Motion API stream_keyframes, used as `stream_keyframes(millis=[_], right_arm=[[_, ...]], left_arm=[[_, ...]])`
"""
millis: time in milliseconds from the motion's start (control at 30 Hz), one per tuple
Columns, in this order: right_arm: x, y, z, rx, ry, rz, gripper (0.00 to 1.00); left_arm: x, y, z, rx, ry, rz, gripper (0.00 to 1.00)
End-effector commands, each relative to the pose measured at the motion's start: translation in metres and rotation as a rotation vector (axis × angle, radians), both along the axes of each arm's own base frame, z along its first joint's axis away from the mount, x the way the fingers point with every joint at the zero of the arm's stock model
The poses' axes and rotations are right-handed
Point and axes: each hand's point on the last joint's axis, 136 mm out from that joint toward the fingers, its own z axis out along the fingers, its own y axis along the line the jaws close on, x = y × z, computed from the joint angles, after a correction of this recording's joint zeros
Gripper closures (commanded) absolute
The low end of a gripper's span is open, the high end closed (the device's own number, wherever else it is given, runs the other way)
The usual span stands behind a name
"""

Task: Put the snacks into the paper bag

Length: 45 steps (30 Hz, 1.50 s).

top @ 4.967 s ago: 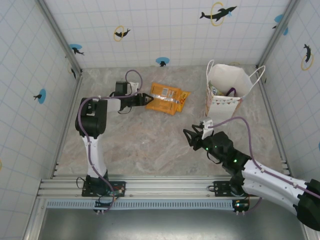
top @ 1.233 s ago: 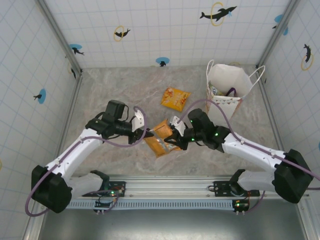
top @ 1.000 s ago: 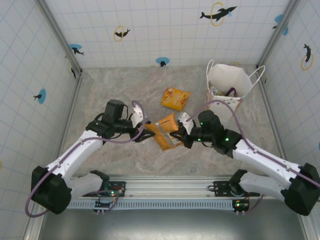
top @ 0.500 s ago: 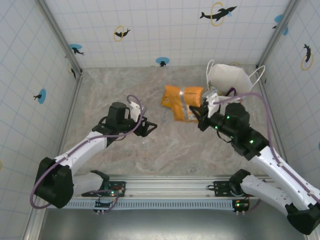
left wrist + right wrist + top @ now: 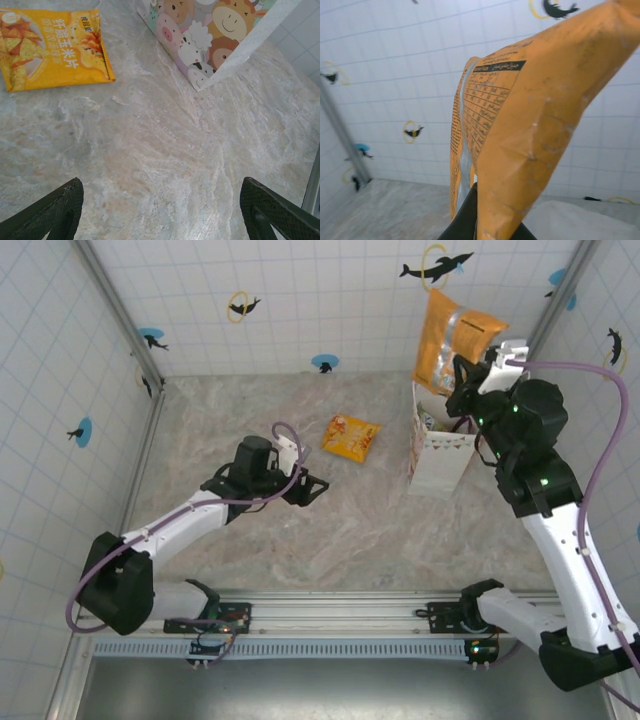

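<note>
Right jaws clamp orange packet (image 5: pixel 455 335), long axis upright, high over bag's (image 5: pixel 440 455) far rim; bag lies straight below. Left jaws wide, empty.

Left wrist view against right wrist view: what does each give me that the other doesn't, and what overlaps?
Left wrist: a corn chip packet lying flat on the marble table, the paper bag's cartoon-printed lower corner, the open left hand. Right wrist: an orange packet held up, back label toward the camera, pinched in the shut right hand. Both: the marble table and white tiled wall.
</note>
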Motion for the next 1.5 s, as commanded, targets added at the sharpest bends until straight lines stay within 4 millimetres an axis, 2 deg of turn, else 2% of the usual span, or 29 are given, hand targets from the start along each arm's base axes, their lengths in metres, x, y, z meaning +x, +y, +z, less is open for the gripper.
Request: stream_keyframes(millis=[0,233,333,467,633,767,1100,1467], right_arm=[[0.016,-0.028,0.005,0.009,0.018,-0.125,0.91],[0.041,-0.061,-0.058,-0.005,0.230,-0.204,0.90],[0.051,-0.064,-0.084,0.018,0.337,-0.162,0.90],[0.063,-0.056,-0.105,0.046,0.422,-0.085,0.90],[0.073,-0.042,-0.121,0.114,0.519,0.019,0.91],[0.072,-0.036,-0.131,0.160,0.589,0.053,0.93],[0.060,-0.043,-0.154,0.174,0.747,-0.013,0.96],[0.050,-0.056,-0.156,0.144,0.740,-0.089,0.97]], left_arm=[[0.005,-0.004,0.008,0.010,-0.033,-0.004,0.17],[0.002,-0.002,0.003,0.028,-0.027,-0.010,0.17],[0.001,-0.005,0.000,0.029,-0.015,-0.018,0.18],[0.000,-0.007,-0.003,0.035,-0.006,-0.028,0.18],[0.001,-0.010,-0.003,0.039,-0.002,-0.041,0.18],[-0.001,-0.011,-0.004,0.038,-0.003,-0.050,0.18],[-0.002,-0.011,-0.010,0.045,0.018,-0.053,0.18],[-0.005,-0.010,-0.015,0.049,0.028,-0.054,0.18]])
